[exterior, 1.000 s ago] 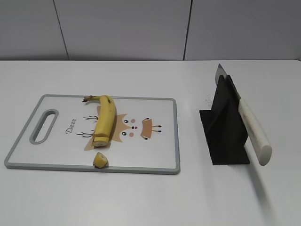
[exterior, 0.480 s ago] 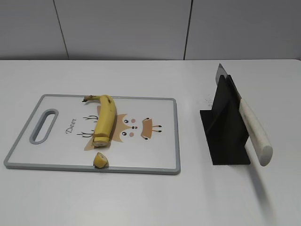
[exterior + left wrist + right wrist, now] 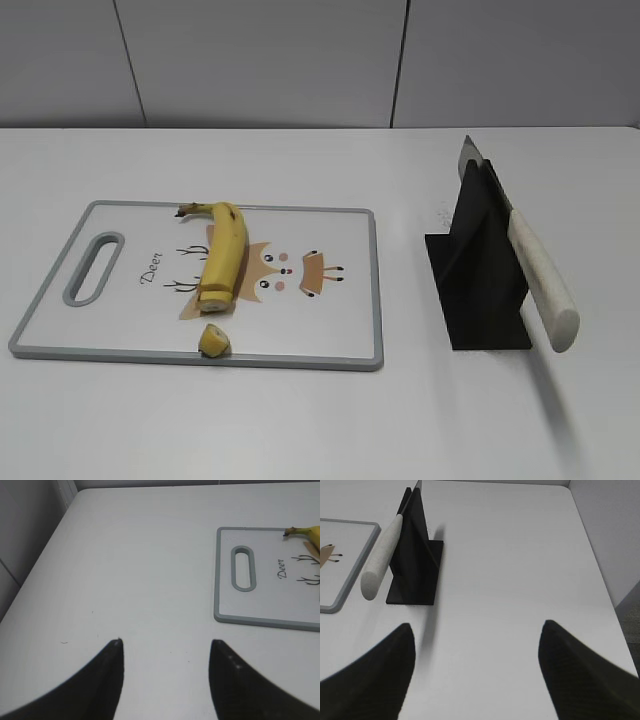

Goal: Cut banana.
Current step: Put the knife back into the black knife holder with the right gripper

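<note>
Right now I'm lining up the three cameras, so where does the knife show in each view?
Exterior view: the knife is at right, slotted in the black stand, pale handle toward the camera.
Left wrist view: not in it.
Right wrist view: upper left, the knife leans on the black stand, handle end nearest.
Shared landmark: the cutting board, whose grey rim appears in all three.

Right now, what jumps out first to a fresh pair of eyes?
The banana lies lengthwise on the deer-print cutting board at left, with a small cut-off end piece just off its flat cut end. At right, a knife with a pale handle leans in a black stand. Both grippers, left gripper and right gripper, hang open over bare table, holding nothing.
</note>
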Motion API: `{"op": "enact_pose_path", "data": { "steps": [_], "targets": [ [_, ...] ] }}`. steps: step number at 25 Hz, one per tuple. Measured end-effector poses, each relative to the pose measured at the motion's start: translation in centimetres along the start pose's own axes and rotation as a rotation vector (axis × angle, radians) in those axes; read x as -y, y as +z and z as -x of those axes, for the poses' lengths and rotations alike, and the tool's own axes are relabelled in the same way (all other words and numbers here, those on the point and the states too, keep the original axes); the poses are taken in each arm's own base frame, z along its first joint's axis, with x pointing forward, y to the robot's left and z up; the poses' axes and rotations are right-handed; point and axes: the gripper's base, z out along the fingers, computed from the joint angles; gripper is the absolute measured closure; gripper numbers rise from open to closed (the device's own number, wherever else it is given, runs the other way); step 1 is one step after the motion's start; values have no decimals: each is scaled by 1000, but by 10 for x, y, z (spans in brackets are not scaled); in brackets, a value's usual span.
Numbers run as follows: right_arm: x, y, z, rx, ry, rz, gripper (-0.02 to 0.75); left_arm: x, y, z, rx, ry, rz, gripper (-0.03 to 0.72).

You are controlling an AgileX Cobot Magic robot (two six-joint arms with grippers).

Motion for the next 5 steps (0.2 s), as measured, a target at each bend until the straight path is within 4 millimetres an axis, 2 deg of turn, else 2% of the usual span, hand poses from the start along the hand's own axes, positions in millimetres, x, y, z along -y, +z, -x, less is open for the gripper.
{"op": "enact_pose_path", "data": {
  "steps": [5],
  "targets": [
    [0, 0, 0, 0, 0, 0, 145, 0, 0, 0, 0, 0, 0, 166]
  ]
}}
